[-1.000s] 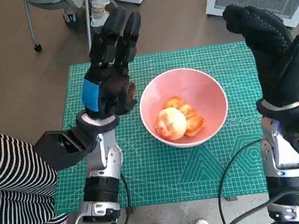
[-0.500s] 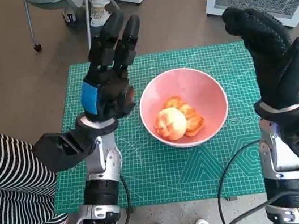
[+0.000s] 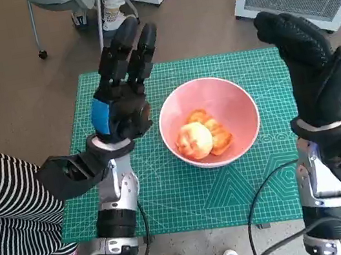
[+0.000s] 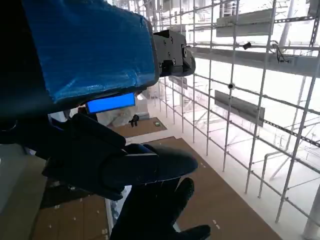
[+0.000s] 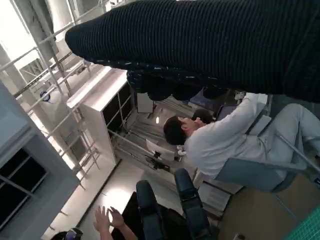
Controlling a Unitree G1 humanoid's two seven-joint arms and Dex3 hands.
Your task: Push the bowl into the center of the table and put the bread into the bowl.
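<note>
While both hands are raised, my blue-taped left hand [image 3: 119,106] and gloved right hand [image 3: 314,74] spread empty; golden bread pieces [image 3: 202,136] sit inside the pink round bowl [image 3: 235,100] mid-mat.

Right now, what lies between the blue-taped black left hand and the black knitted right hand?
In the head view, the pink bowl holding the bread sits on the green cutting mat, between the raised left hand and right hand.

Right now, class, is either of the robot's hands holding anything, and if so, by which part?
Nothing is held. The left hand and right hand are raised, empty. The bread lies in the bowl.
</note>
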